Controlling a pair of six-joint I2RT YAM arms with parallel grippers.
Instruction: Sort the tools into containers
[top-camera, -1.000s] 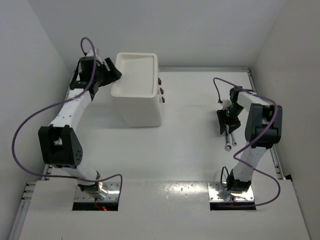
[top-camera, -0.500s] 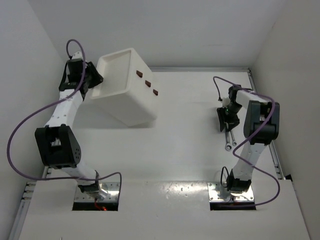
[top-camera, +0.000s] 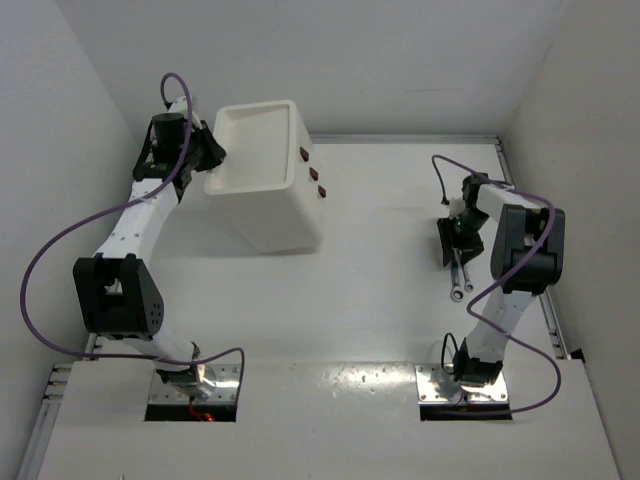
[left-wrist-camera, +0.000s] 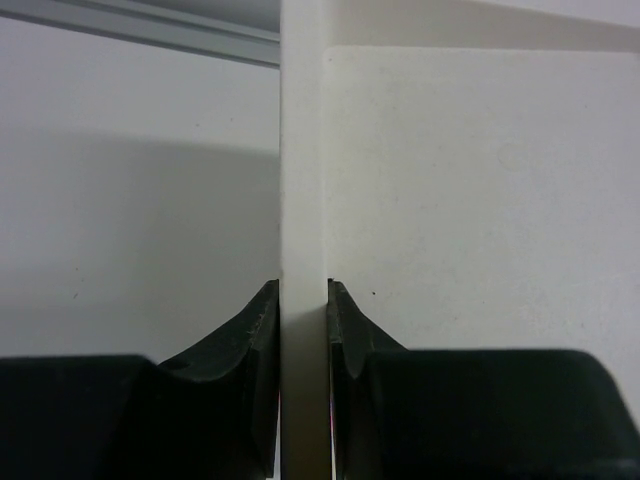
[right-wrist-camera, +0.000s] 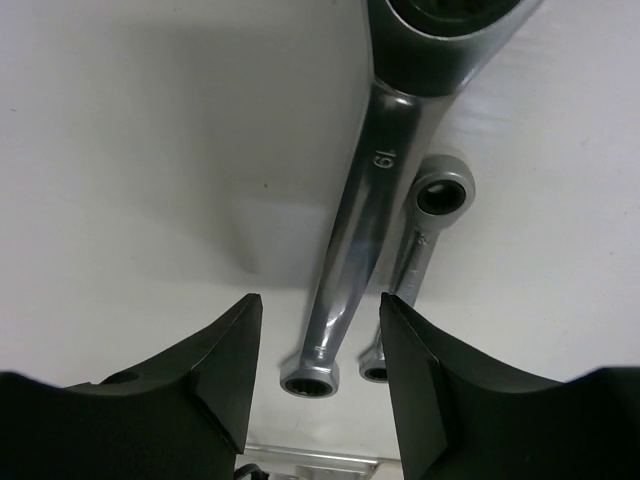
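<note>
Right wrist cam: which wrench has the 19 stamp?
The wider wrench, left of the pair in that view, its end between the right gripper's open fingers. The slimmer wrench beside it shows no readable number.

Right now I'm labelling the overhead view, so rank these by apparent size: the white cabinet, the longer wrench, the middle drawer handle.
1. white cabinet, largest by far.
2. longer wrench, though its upper end is hidden, so its full length is unsure.
3. middle drawer handle, smallest.
</note>
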